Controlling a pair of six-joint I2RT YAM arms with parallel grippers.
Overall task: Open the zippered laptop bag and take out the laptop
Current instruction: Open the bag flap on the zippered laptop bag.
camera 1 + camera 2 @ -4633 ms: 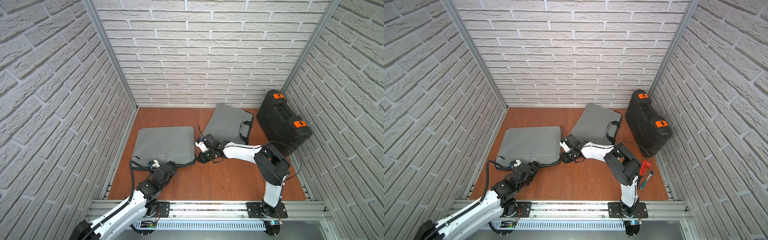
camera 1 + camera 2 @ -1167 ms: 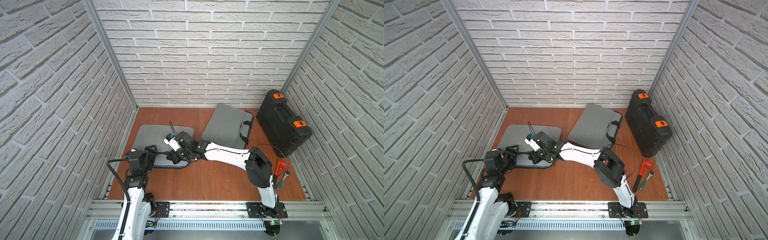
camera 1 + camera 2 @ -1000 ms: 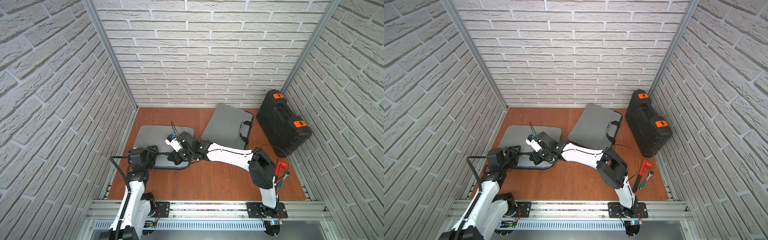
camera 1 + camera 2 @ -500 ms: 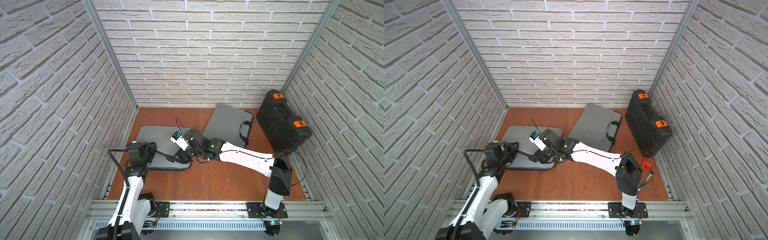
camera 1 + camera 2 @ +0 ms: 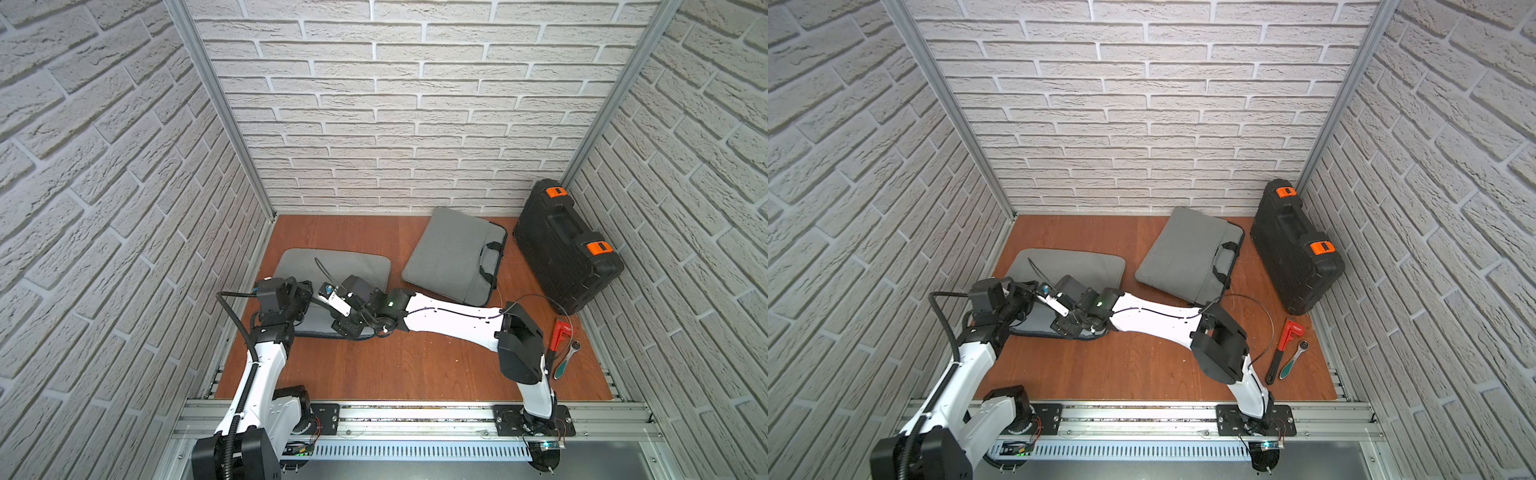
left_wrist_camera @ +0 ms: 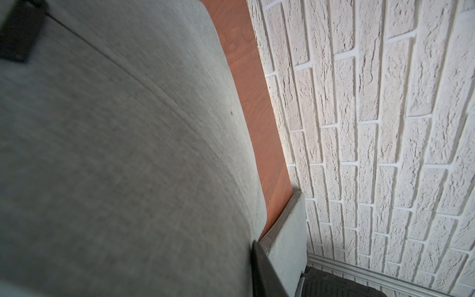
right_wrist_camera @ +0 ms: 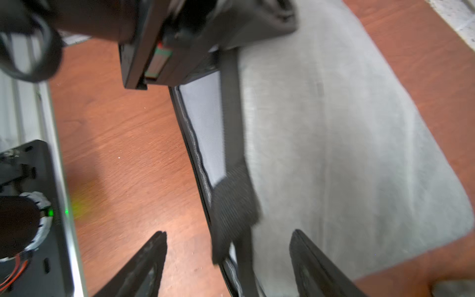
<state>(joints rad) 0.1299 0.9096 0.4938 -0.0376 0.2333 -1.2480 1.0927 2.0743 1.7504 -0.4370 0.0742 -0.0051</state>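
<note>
Bag [image 5: 353, 266] is lying flat at the table's [image 5: 415, 365] left, soft and floppy (laptop inside likely stiff, heavy), so pinching its strap [image 7: 232, 205] seems best; right gripper [image 7: 228, 232] is gaping over it, left gripper's [image 5: 301, 295] jaws I cannot tell.

Finding: no text, brand, number or sign is legible in any view.

Red wrench [image 5: 1292, 330] on the bench [image 5: 1142, 365], seen in both top views: small pale print on its head, too small to read.

White module [image 5: 334, 297] at the right arm's wrist: a blue spot at one end, no characters resolvable.

Laptop bag [image 5: 357, 266] and black case [image 5: 565, 245] with orange latches: no lettering can be made out.
</note>
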